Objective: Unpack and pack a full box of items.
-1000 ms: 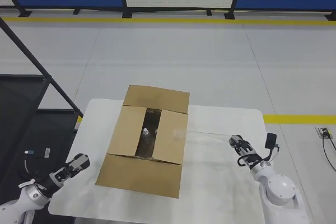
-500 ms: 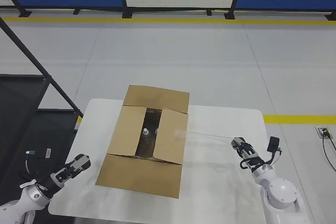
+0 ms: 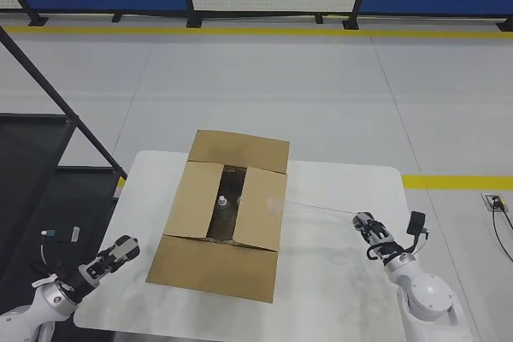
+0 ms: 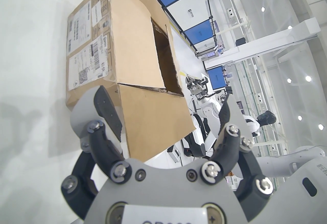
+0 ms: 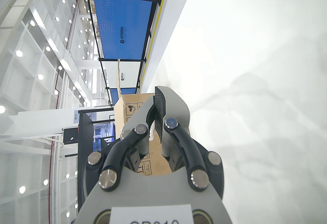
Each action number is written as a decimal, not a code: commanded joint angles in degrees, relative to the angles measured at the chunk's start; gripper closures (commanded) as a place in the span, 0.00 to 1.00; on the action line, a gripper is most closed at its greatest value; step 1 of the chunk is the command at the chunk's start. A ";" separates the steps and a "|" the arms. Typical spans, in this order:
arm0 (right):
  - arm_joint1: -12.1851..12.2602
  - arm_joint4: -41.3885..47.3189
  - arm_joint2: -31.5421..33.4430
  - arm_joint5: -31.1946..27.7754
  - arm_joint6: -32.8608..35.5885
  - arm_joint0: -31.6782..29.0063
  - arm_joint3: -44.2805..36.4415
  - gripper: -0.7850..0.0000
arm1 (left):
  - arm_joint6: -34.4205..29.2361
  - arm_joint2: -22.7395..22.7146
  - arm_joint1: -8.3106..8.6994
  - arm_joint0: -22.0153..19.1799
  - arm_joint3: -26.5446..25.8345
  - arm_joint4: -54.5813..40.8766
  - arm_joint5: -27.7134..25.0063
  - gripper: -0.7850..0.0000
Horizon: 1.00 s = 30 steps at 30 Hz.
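Observation:
A brown cardboard box (image 3: 227,214) stands mid-table with its top flaps partly apart. A white bottle cap (image 3: 223,202) shows in the dark gap between them. A thin clear tape strip (image 3: 316,209) runs from the right flap across the table to my right gripper (image 3: 361,222), which is shut on its end. In the right wrist view the gripper (image 5: 155,101) has its pads pressed together, with the box (image 5: 130,107) behind it. My left gripper (image 3: 124,250) is open at the table's near left corner. It (image 4: 163,102) faces the labelled side of the box (image 4: 132,44).
The white table (image 3: 342,274) has bare surface on both sides of the box. A black frame and dark panel (image 3: 34,171) stand left of the table. In the left wrist view the other arm's gripper (image 4: 195,83) shows beyond the box.
My right gripper has drawn slightly away from the box toward the near right, and the tape strip now looks thinner and tauter. The left arm has barely shifted.

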 commanded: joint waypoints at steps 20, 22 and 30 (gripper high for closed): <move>1.30 2.61 -1.13 -1.79 0.87 2.22 6.69 1.00 | 0.10 0.19 0.16 0.16 -0.47 0.47 0.06 0.00; 1.40 2.67 -1.40 -1.89 0.93 2.52 7.13 1.00 | 0.27 0.21 0.16 0.19 -0.48 0.49 0.11 0.00; 1.89 2.89 -1.95 -2.39 1.29 2.70 7.23 0.62 | 0.55 0.36 0.19 0.22 -0.43 0.53 0.23 0.00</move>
